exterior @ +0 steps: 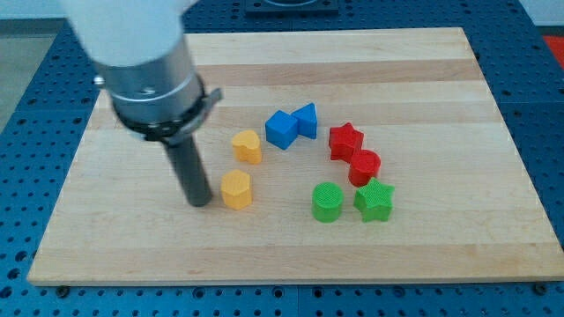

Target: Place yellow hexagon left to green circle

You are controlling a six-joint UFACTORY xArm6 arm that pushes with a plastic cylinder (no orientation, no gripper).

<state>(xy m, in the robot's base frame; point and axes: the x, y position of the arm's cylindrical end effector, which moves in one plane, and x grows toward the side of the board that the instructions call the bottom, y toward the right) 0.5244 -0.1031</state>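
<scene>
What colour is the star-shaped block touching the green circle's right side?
Green, same as the green circle; the star shows clearly in the camera view, the only one.

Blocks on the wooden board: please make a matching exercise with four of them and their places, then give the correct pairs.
Things:
1. yellow hexagon
2. green circle
3. green star
4. blue cube

Places:
A. touching the blue triangle
B. just right of my tip
C. farthest toward the view's right of the four
D. between the yellow hexagon and the green star

Pairs: 1-B, 2-D, 3-C, 4-A
</scene>
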